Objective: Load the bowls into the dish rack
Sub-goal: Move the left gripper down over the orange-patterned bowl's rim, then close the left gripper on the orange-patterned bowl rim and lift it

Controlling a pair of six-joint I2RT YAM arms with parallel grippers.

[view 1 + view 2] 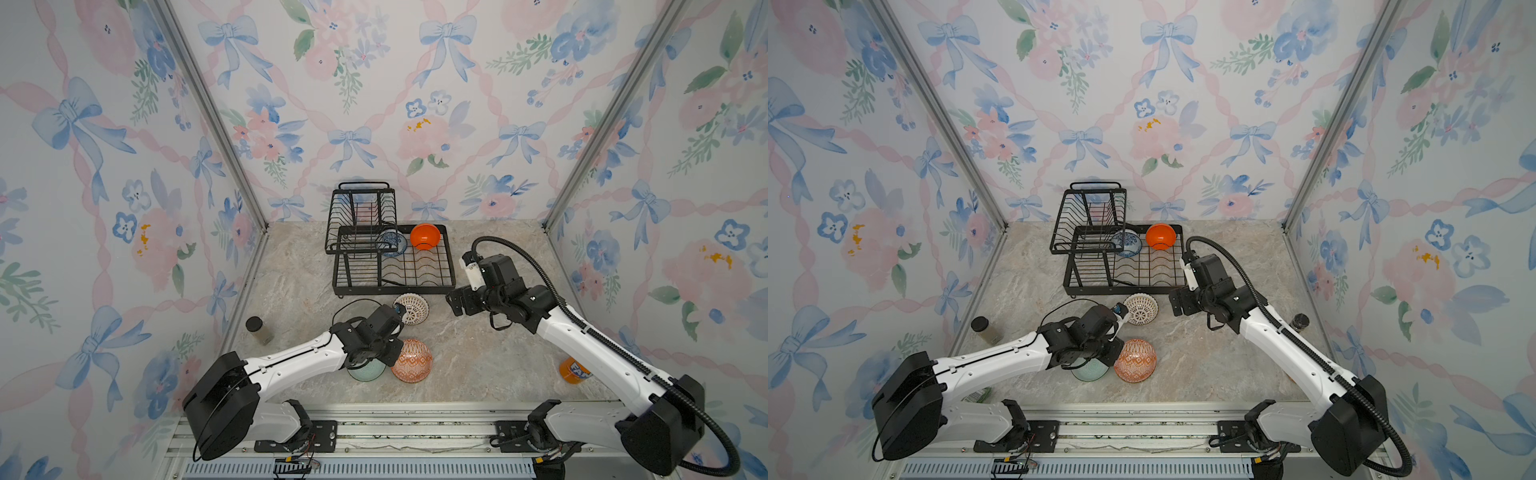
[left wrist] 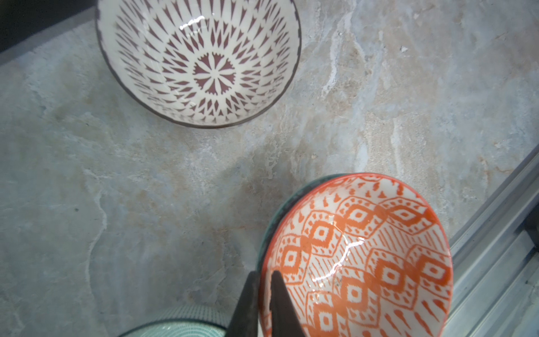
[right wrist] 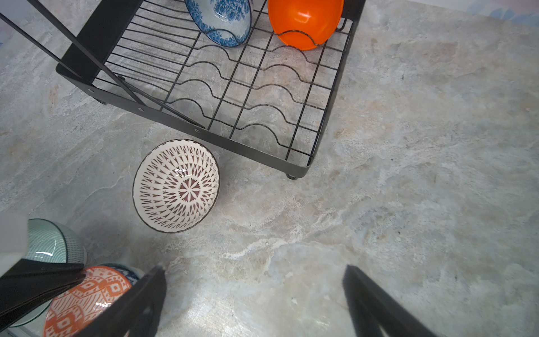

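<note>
The black wire dish rack (image 1: 395, 287) stands at the back of the table, with a blue-patterned bowl (image 1: 392, 243) and a plain orange bowl (image 1: 424, 236) in its lower tray. On the table in front lie a white lattice bowl (image 1: 411, 308), an orange-white geometric bowl (image 1: 412, 360) and a pale celadon bowl (image 1: 368, 370). My left gripper (image 2: 264, 281) is shut on the orange-white bowl's (image 2: 364, 256) rim, one finger inside, one outside. A dark green-grey rim (image 2: 277, 210) shows just behind that bowl. My right gripper (image 3: 253, 277) hangs open over bare table, right of the lattice bowl (image 3: 176, 185).
A dark-lidded jar (image 1: 258, 330) stands by the left wall. An orange soda can (image 1: 573, 370) sits under the right arm, and another dark-lidded jar (image 1: 1300, 322) by the right wall. The aluminium rail (image 1: 395, 432) runs along the front edge. The rack's raised basket (image 1: 361, 216) holds nothing.
</note>
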